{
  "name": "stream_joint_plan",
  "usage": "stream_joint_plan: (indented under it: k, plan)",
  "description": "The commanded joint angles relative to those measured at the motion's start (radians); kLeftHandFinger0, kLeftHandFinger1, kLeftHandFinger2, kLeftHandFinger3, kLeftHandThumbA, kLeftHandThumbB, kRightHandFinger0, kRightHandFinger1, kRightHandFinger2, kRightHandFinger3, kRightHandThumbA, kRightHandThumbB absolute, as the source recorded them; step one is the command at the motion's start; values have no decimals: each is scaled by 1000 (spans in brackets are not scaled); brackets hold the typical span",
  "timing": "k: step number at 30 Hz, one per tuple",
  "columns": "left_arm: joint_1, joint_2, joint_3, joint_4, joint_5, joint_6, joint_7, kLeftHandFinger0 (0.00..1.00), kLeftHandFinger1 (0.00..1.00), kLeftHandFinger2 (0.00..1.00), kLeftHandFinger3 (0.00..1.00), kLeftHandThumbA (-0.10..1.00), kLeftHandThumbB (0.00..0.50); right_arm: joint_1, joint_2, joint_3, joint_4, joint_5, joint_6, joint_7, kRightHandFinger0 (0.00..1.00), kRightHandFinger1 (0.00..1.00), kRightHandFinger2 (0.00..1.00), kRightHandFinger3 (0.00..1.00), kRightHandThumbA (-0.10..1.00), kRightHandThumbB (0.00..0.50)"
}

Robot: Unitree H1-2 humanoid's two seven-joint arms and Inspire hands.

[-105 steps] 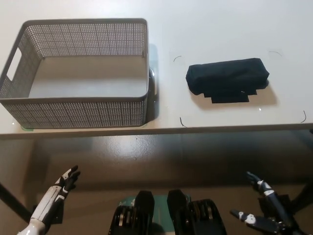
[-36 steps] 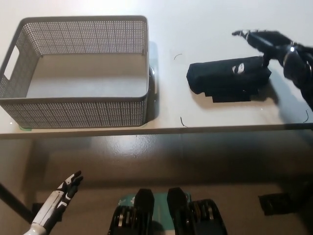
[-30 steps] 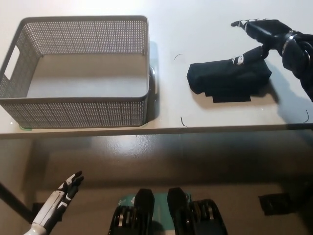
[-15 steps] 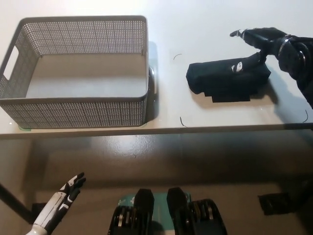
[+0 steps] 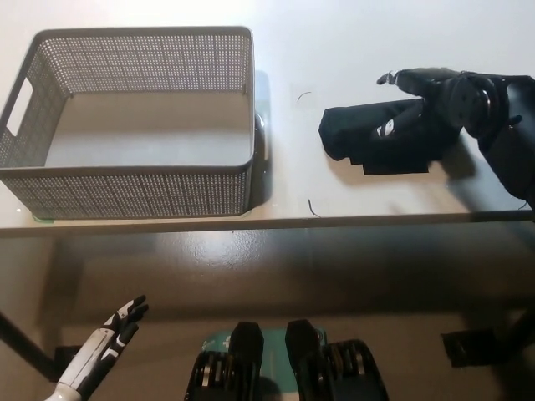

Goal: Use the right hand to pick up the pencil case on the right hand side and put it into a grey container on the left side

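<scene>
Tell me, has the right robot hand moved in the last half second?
Yes. The right robot hand has shifted left and down over the pencil case, toward the grey container, which has not moved.

The black right robot hand (image 5: 435, 96) reaches in from three o'clock, fingers spread apart and pointing toward nine o'clock, its forearm slanting off to the lower right. The white left robot hand (image 5: 109, 334) rests low at seven o'clock, fingers extended and slightly parted.
</scene>
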Motion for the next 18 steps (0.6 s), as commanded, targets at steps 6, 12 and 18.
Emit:
stream_joint_plan:
  k: [6, 12, 18]
  plan:
    - [1, 22, 2, -37, -3, -41, -10, 1000, 1000, 1000, 1000, 1000, 344, -108, 101, 11, 223, -7, -93, -125, 1000, 1000, 1000, 1000, 796, 500]
    - [-4, 21, 5, -36, -4, -56, -5, 1000, 1000, 1000, 1000, 1000, 374, -100, 167, 34, 336, -17, -96, -177, 1000, 1000, 1000, 1000, 759, 500]
    - [-15, 21, 0, -45, -7, -65, -13, 1000, 1000, 1000, 1000, 1000, 373, -54, 203, 48, 389, -14, -71, -201, 1000, 1000, 1000, 1000, 742, 500]
